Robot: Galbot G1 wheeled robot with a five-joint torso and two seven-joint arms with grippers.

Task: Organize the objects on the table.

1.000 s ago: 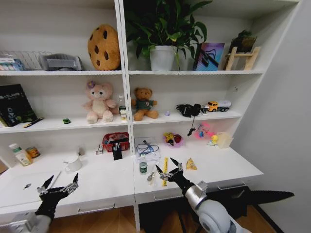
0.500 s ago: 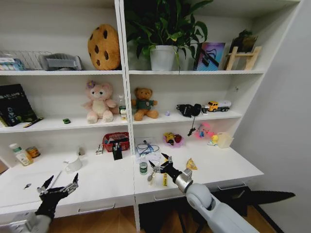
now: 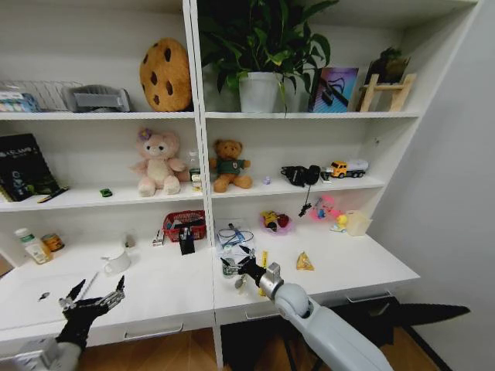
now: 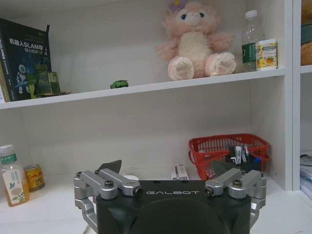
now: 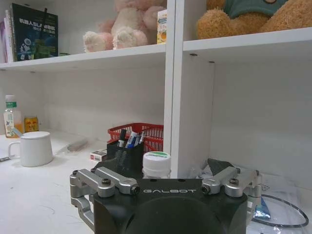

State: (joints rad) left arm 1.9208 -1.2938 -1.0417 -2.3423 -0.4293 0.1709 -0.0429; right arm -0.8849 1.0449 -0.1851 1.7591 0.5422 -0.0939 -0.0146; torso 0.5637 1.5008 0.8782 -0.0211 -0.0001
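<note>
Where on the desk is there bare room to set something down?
Bare desk top lies between the white mug and the small bottle, and right of the yellow wedge. Around the right gripper it is crowded. The left gripper hovers by the front edge.

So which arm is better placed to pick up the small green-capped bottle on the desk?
The right. Its gripper is at the bottle with open fingers, while the left gripper hangs far off near the desk's front edge.

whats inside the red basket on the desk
The red basket shows cards or small packets standing at one end in the left wrist view; a black pen holder covers its lower part.
</note>
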